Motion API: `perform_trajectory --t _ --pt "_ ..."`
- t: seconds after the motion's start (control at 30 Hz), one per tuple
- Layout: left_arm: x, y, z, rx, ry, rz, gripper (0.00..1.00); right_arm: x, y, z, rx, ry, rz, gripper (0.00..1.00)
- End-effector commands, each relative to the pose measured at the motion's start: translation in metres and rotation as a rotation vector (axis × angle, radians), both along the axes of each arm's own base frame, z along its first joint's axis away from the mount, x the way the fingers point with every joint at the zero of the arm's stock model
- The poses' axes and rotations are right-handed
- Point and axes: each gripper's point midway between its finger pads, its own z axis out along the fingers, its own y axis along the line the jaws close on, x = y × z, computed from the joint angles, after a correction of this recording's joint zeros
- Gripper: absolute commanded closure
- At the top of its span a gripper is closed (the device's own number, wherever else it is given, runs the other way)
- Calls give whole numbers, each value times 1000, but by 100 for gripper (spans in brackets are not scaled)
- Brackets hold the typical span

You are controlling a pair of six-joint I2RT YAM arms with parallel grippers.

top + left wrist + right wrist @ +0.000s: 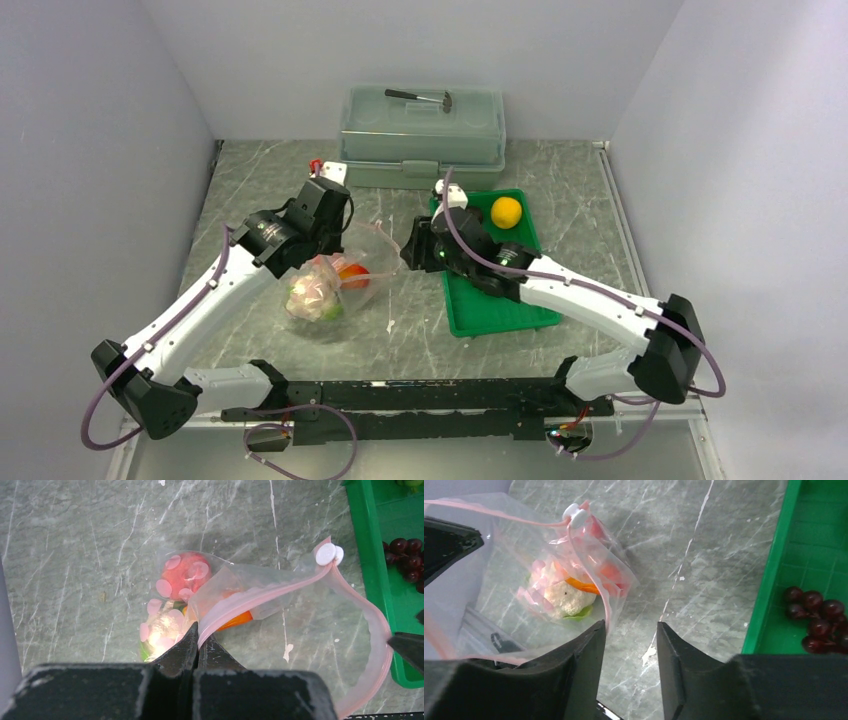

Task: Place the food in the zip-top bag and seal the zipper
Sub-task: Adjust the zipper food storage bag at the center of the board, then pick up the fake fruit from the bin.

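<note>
**Bag mouth open: left clamped on zipper rim, right jaws apart**

Top external:
- Clear zip-top bag with pink zipper strip lies on the grey marbled table, between the two arms and just left of the green plastic tray.
- Bag long axis runs diagonally. The loaded bottom end points near-left, and the mouth points far-right toward the tray.
- Left gripper is over the bag's far-left rim. Right gripper is at the mouth's right side.
- Round yellow-orange fruit sits at the tray's far end.
- Grey-green plastic toolbox is at the back, with a hammer on its lid.

Left wrist:
- Left gripper's fingers are fully closed, pinching the pink zipper strip at their tips.
- The strip runs from the pinch up and right to the white slider, then loops down the right side, so the mouth gapes.
- Red round food is inside, plus an orange piece and a pale lump with green.
- Dark red grapes are on the tray at right.

Right wrist:
- Right gripper's jaws are wide apart, clamped on nothing.
- Bag film hangs behind its left finger. The pink rim hangs just inside that finger.
- The slider is at upper left, and the food is bunched below it.
- The grapes are in the tray at right, well apart from the bag.
</note>
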Motion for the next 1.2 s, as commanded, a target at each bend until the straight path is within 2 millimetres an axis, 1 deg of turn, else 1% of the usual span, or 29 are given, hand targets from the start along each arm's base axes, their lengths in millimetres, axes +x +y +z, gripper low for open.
perform_trajectory --t 0.0,0.1,0.17,0.27,0.37,0.5,0.7,0.8,0.9,1.0,1.03,1.13,1.17 --pt "4 5 7 0 -43 11 100 5 -14 46 50 -97 -41 49" --pt "3 4 6 -1 -43 5 100 4 -25 59 53 -132 -61 46" --pt "3 4 8 -6 -50 1 100 6 -37 66 34 -160 -94 44" --pt "3 5 10 -8 -68 -5 100 11 -55 70 -15 -190 -139 41" --pt "2 7 11 -9 -85 -9 100 17 -72 69 -70 -211 -177 39" --pt "-1 8 12 -23 -102 -17 100 29 -96 59 -166 -212 -234 38" --pt "-6 11 13 -36 -116 -26 100 55 -129 38 -303 -186 -322 36" --pt "-8 10 12 -46 -118 -35 100 67 -138 31 -342 -174 -347 35" --pt "-10 5 10 -63 -110 -59 100 82 -144 25 -374 -163 -366 33" --pt "-13 5 7 -60 -95 -71 100 96 -154 14 -407 -126 -404 31" --pt "-13 6 6 -56 -93 -67 100 100 -157 12 -413 -121 -418 30" --pt "-15 6 9 -74 -107 -69 100 114 -167 2 -441 -97 -466 17" --pt "-16 6 10 -79 -115 -73 100 118 -169 -3 -452 -86 -475 16"
